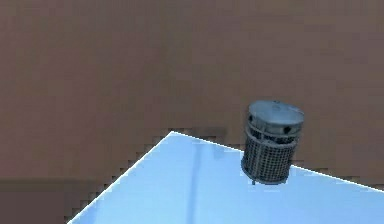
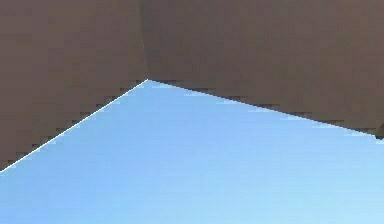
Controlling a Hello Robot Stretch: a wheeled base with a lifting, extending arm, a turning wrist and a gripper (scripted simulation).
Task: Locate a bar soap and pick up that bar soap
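A grey cylindrical bin (image 1: 271,141) with a mesh-like wall and a domed lid stands on a pale blue surface (image 1: 200,195) at the forward view's right. The same pale blue surface (image 2: 200,160) spreads across the arm side view, running to a corner where two brown walls (image 2: 70,60) meet.
A plain brown wall (image 1: 120,70) rises behind the pale blue surface in the forward view. The surface's edge slants from the bottom left up to a corner near the middle. Dark floor (image 1: 40,200) lies at the lower left.
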